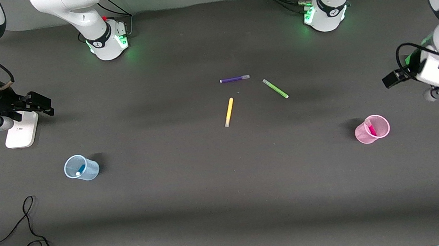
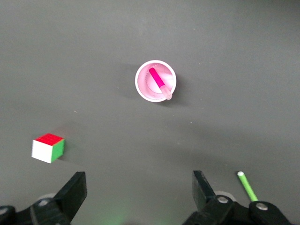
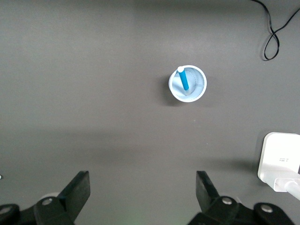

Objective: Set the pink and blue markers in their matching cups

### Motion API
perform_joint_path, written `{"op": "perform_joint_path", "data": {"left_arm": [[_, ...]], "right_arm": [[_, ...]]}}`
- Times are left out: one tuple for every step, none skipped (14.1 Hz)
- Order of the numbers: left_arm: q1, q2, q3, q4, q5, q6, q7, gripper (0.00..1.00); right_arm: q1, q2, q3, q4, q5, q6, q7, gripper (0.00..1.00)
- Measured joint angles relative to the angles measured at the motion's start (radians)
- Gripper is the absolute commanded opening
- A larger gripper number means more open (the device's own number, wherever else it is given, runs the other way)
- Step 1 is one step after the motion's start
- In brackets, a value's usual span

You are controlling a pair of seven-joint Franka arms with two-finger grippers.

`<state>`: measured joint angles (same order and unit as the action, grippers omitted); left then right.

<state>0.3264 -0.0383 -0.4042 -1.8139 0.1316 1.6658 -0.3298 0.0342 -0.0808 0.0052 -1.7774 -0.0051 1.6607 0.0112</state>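
Note:
The pale blue cup (image 1: 81, 167) stands toward the right arm's end of the table with the blue marker (image 1: 80, 169) leaning inside it. Both show in the right wrist view, cup (image 3: 187, 84) and marker (image 3: 183, 78). The pink cup (image 1: 372, 129) stands toward the left arm's end with the pink marker (image 1: 371, 128) inside, also seen in the left wrist view, cup (image 2: 156, 81) and marker (image 2: 158, 80). My right gripper (image 3: 143, 180) is open and empty, high over bare table beside the blue cup. My left gripper (image 2: 139, 180) is open and empty, high beside the pink cup.
A purple marker (image 1: 234, 79), a green marker (image 1: 275, 88) and a yellow marker (image 1: 229, 112) lie mid-table. A white block (image 1: 21, 129) sits under the right arm. A small red, green and white cube (image 2: 48, 147) lies near the pink cup. A black cable (image 1: 32, 240) loops nearest the front camera.

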Motion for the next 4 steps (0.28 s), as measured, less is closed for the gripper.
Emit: {"op": "perform_joint_path", "data": {"left_arm": [[-0.006, -0.01, 0.0, 0.002, 0.008, 0.0, 0.005, 1.0], [-0.007, -0.014, 0.0, 0.007, 0.01, 0.0, 0.02, 1.0], [-0.006, -0.012, 0.004, 0.013, 0.01, -0.002, 0.042, 1.0], [-0.005, -0.007, 0.01, 0.023, 0.009, -0.007, 0.061, 1.0]], "right_arm": [[0.0, 0.001, 0.0, 0.0, 0.003, 0.0, 0.0, 1.0], [0.0, 0.001, -0.001, 0.0, 0.007, 0.0, 0.0, 1.0], [-0.001, 0.001, -0.002, 0.0, 0.009, 0.0, 0.0, 1.0], [-0.001, 0.001, -0.002, 0.0, 0.01, 0.0, 0.0, 1.0]]}}
